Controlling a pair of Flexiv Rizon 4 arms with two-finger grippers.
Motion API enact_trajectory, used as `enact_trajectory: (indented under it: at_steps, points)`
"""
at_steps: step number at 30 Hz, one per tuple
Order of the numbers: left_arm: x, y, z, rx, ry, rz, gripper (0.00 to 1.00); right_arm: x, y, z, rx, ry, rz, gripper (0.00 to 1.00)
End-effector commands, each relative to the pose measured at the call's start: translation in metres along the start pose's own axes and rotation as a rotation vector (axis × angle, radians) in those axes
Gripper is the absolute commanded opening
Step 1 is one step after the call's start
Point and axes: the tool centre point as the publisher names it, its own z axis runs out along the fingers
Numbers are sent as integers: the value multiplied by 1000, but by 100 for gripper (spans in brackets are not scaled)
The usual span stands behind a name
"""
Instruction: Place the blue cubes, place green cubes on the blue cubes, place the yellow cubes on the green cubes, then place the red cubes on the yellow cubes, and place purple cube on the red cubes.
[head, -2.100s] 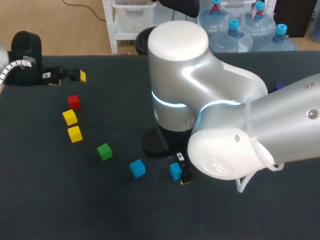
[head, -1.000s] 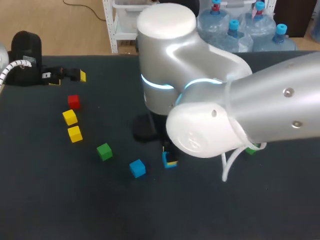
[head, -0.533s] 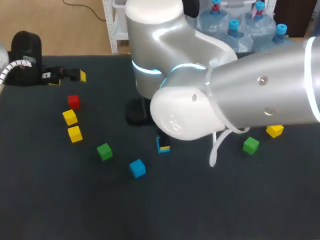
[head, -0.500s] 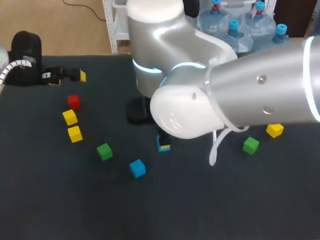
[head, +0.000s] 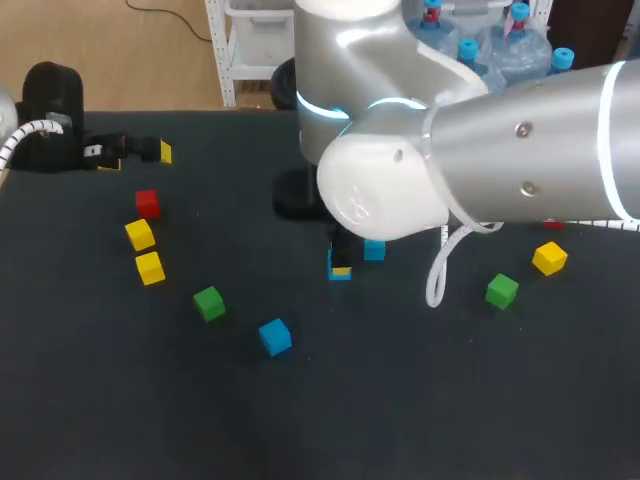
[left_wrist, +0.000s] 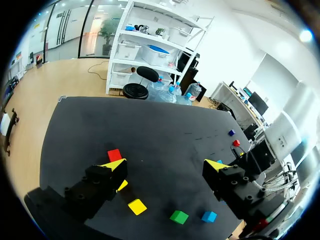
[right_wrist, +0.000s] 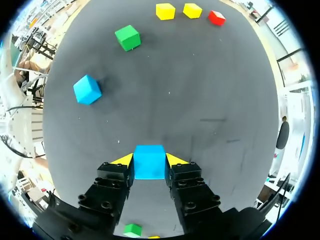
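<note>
Right gripper (right_wrist: 149, 159): clamped on a blue cube (right_wrist: 149, 166) from both sides, near the middle of the table (head: 120, 400).
Left gripper (left_wrist: 165, 165): fingers wide apart, holding nothing, near the red cube (left_wrist: 114, 154).
Loose cubes: a second blue cube (right_wrist: 87, 89) and a green cube (right_wrist: 127, 37) lie ahead of the right gripper.

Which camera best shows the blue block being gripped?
Right wrist view: the blue cube sits plainly in the right gripper. Head view shows only a sliver beneath the right arm; in the left wrist view I see at most a bit of it.
</note>
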Motion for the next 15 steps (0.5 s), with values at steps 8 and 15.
enact_trajectory:
  at_steps: [8,15]
  points:
    - [1,2,0,12,-6,2,100,-2,-24,12,-22,3,62,9]
    - [1,2,0,12,-6,2,100,-2,-35,12,-22,13,60,9]
